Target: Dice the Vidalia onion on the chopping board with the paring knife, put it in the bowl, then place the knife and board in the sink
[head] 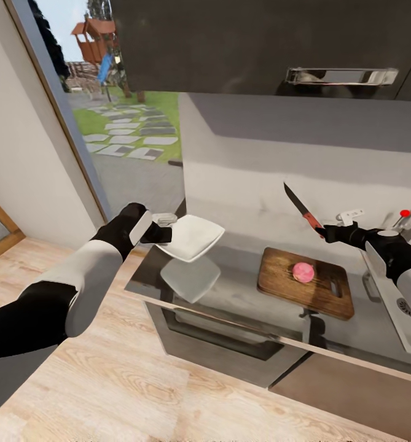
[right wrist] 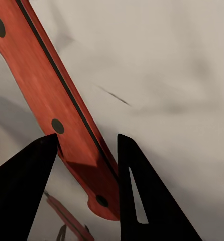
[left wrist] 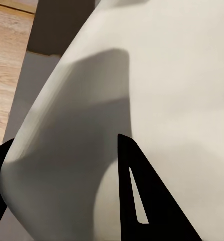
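Note:
My left gripper (head: 161, 234) is shut on the rim of the white bowl (head: 194, 237), which hangs tilted above the left end of the countertop (head: 242, 304). The left wrist view shows the bowl (left wrist: 157, 85) close up between the fingers (left wrist: 142, 201). My right gripper (head: 328, 233) is shut on the paring knife (head: 300, 207), with the blade pointing up and left above the chopping board (head: 285, 290). Its red handle (right wrist: 57, 100) sits between the right gripper (right wrist: 87, 138) fingers. A round pinkish onion (head: 303, 272) rests on the board. The sink (head: 408, 322) lies at the right edge.
A dark wall cabinet with a steel handle (head: 340, 76) hangs overhead. The faucet's red knob (head: 405, 213) is behind my right arm. An oven front (head: 230, 341) sits under the counter. A glass door (head: 125, 123) and wooden floor (head: 137, 393) are to the left.

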Tool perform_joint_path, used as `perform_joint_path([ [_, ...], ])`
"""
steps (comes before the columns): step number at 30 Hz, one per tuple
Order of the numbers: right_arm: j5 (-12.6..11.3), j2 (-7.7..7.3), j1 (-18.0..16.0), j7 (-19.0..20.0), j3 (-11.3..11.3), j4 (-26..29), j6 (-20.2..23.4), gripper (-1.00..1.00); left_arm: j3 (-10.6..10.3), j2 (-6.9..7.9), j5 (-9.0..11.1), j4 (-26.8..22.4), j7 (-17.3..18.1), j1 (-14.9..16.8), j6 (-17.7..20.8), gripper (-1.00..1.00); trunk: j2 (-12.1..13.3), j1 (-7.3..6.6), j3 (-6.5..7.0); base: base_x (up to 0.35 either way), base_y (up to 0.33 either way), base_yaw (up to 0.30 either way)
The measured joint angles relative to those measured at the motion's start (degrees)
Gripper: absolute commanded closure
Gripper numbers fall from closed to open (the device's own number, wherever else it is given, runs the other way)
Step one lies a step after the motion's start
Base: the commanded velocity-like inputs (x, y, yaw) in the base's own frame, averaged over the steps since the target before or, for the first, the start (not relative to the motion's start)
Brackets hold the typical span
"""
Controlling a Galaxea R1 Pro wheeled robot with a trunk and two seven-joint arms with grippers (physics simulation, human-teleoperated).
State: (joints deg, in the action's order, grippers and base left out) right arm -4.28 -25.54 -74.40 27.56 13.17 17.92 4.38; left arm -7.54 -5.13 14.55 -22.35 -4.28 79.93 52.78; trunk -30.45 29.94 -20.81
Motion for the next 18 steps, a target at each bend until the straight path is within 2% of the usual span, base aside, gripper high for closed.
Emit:
perform_joint_path([
  [18, 0.00, 0.02, 0.00, 0.00, 0.00, 0.00, 0.00, 1.00, 0.01, 0.00, 0.08, 0.09, 0.06, 0.00, 0.01, 1.00, 0.00, 0.00, -1.23, 0.000, 0.000, 0.000],
])
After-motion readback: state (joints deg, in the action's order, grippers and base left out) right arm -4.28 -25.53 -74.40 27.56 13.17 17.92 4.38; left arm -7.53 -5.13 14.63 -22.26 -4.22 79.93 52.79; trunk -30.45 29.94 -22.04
